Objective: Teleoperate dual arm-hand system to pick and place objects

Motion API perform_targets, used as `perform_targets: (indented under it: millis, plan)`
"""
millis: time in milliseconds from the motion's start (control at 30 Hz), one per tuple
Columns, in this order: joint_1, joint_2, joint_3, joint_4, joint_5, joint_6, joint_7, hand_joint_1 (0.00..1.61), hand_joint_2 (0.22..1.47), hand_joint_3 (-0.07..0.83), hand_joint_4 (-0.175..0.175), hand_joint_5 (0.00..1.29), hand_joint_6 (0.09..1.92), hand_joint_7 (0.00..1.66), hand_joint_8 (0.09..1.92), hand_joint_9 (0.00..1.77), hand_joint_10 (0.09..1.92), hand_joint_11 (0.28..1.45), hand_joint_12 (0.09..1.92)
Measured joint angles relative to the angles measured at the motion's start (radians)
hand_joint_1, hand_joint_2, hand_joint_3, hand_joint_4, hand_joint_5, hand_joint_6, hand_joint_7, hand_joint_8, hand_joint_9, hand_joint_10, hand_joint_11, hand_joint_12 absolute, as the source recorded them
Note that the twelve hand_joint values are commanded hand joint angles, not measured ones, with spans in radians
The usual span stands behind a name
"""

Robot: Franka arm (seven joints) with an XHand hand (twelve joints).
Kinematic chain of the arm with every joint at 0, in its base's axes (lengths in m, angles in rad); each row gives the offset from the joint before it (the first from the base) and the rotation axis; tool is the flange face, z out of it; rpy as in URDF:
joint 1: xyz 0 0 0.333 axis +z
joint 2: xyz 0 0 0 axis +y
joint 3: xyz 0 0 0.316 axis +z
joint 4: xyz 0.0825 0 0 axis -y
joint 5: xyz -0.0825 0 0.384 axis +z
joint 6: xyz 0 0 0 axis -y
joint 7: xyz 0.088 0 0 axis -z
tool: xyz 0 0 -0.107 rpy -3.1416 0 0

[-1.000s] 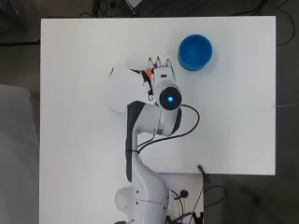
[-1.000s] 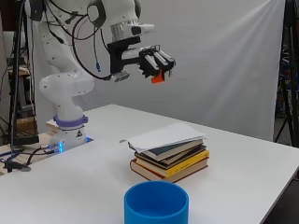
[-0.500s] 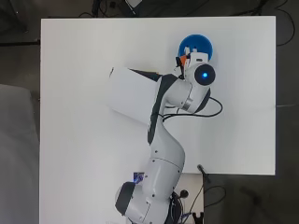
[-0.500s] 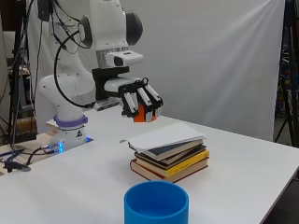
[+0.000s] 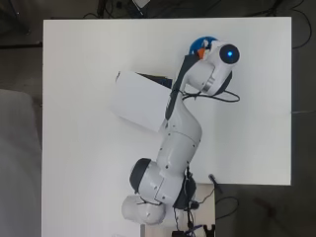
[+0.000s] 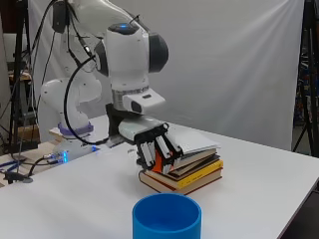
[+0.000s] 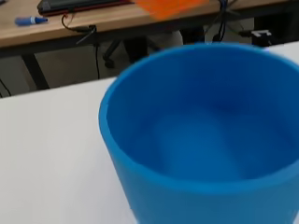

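My hand (image 6: 155, 148) is curled round a small orange object (image 6: 159, 161), which also peeks out as an orange object (image 5: 201, 51) beside the arm's end in the overhead view. A blue cup (image 6: 167, 217) stands upright near the front of the table in the side view. Overhead, the blue cup (image 5: 199, 43) is mostly hidden under the arm near the far edge. The wrist view looks into the blue cup (image 7: 201, 135), which looks bare inside, with the orange object (image 7: 170, 5) blurred at that picture's edge.
A stack of books (image 6: 192, 167) with a white cover on top lies just behind the hand; from above the white cover (image 5: 139, 100) sits left of the arm. The white table (image 5: 247, 123) extends to the right.
The arm has swung from above the books toward the blue cup and dropped lower, carrying the orange object with it. The cup and books have not moved.
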Motion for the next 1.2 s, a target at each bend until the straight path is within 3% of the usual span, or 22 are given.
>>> perform_targets:
  millis: [300, 800, 833, 867, 900, 933, 1000, 1200]
  plan:
    - [-0.005, 0.055, 0.029, -0.062, -0.023, 0.018, -0.006, 0.98, 1.16, -0.001, 0.175, 0.88, 1.13, 1.27, 1.92, 1.53, 1.92, 1.11, 1.8]
    - [-0.032, 0.173, 0.059, 0.182, -0.085, -0.053, 0.072, 0.98, 1.16, 0.001, 0.175, 0.89, 1.12, 1.31, 1.92, 1.54, 1.92, 1.11, 1.78]
    - [-0.032, 0.178, 0.06, 0.185, -0.09, -0.054, 0.075, 0.78, 1.07, -0.007, 0.133, 0.61, 0.75, 1.05, 1.46, 1.26, 1.53, 0.91, 1.38]
    - [-0.031, 0.174, 0.062, 0.18, -0.091, -0.055, 0.078, 0.47, 0.94, -0.018, 0.106, 0.35, 0.42, 0.63, 0.86, 0.78, 0.97, 0.66, 0.89]
    - [-0.032, 0.167, 0.062, 0.17, -0.093, -0.061, 0.084, 0.25, 0.86, -0.017, 0.091, 0.18, 0.22, 0.34, 0.45, 0.45, 0.56, 0.5, 0.51]
    - [-0.033, 0.159, 0.064, 0.162, -0.094, -0.073, 0.095, 0.12, 0.81, -0.01, 0.088, 0.09, 0.11, 0.18, 0.22, 0.3, 0.31, 0.45, 0.27]
    - [-0.041, 0.154, 0.067, 0.156, -0.091, -0.111, 0.114, 0.03, 0.81, 0.005, 0.089, 0.02, 0.09, 0.1, 0.09, 0.24, 0.1, 0.44, 0.09]
    - [-0.065, 0.214, 0.078, 0.297, -0.065, -0.174, 0.142, 0.0, 0.96, 0.019, 0.099, 0.04, 0.09, 0.13, 0.09, 0.27, 0.09, 0.45, 0.09]
